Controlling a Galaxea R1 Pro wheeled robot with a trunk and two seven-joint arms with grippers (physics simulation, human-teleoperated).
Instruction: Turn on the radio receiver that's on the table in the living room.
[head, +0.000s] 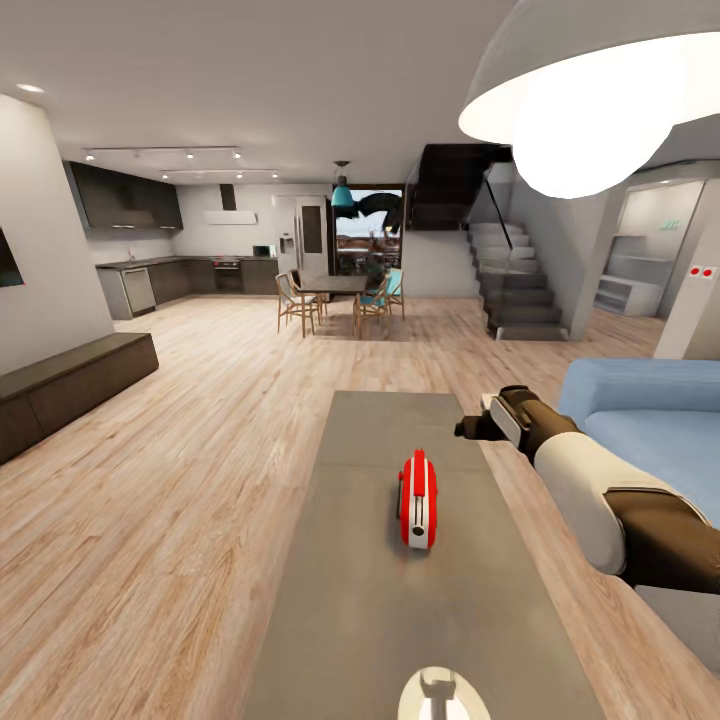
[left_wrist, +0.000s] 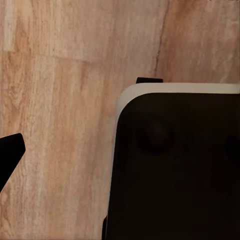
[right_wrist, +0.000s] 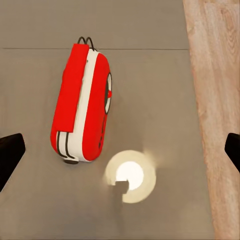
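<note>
The radio receiver (head: 417, 499) stands upright mid-counter (head: 350, 600). The right pincer (head: 470, 428) hovers beyond it, released, fingers spread wide. A clumsy downward push could topple the narrow radio or skid it.

My right arm (head: 600, 500) reaches forward from the right, elbow bent, wrist level. My right gripper (head: 470, 428) is at its end; in the right wrist view its jaws stand wide apart, holding nothing. My left jaws: cannot tell.
</note>
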